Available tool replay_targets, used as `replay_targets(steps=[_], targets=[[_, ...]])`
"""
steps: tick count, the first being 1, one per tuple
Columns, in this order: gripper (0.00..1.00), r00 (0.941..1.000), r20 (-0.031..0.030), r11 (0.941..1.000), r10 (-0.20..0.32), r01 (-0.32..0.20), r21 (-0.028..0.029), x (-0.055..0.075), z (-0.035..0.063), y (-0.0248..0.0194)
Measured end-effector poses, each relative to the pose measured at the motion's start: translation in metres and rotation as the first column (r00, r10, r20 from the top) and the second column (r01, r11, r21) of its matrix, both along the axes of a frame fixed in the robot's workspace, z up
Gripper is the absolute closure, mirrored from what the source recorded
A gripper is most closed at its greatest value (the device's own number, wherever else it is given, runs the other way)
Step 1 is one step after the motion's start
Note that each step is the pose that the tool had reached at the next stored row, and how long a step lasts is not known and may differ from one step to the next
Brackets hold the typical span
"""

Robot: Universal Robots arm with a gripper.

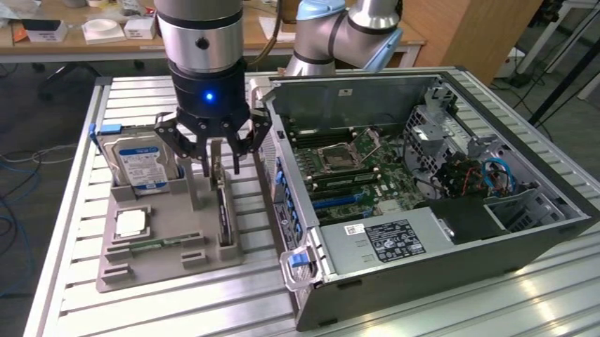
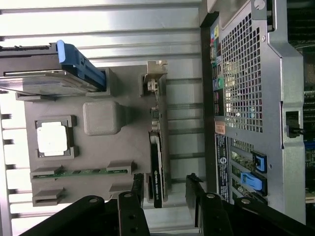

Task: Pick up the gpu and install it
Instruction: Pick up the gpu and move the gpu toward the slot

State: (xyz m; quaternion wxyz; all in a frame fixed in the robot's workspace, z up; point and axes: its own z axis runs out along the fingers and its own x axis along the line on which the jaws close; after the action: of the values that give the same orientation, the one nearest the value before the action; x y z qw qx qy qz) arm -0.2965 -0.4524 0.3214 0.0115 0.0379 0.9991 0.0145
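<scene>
Hovering above the grey holder tray (image 1: 150, 274), gripper (image 1: 220, 167) spread wide, nothing held, one finger on each side of the card's line. The gpu (image 1: 223, 214) stands on edge in a slot on the tray's case-ward side, just beside the computer case (image 1: 310, 281). Its long axis lies parallel to the case's rear panel. The silver bracket (image 2: 156, 83) is at the tray's hard drive (image 1: 140, 165) end. Judgement: a good grasp wants the fingers square across the thin card, near mid-length, clear of the slot posts, pressing the flat faces so the card lifts straight out
</scene>
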Motion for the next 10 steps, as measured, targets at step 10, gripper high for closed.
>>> replay_targets(steps=[10], targets=[[0.53, 1.0000, -0.0002, 1.0000, 0.000, 0.000, -0.0002, -0.0003, -0.0048, 0.0007]])
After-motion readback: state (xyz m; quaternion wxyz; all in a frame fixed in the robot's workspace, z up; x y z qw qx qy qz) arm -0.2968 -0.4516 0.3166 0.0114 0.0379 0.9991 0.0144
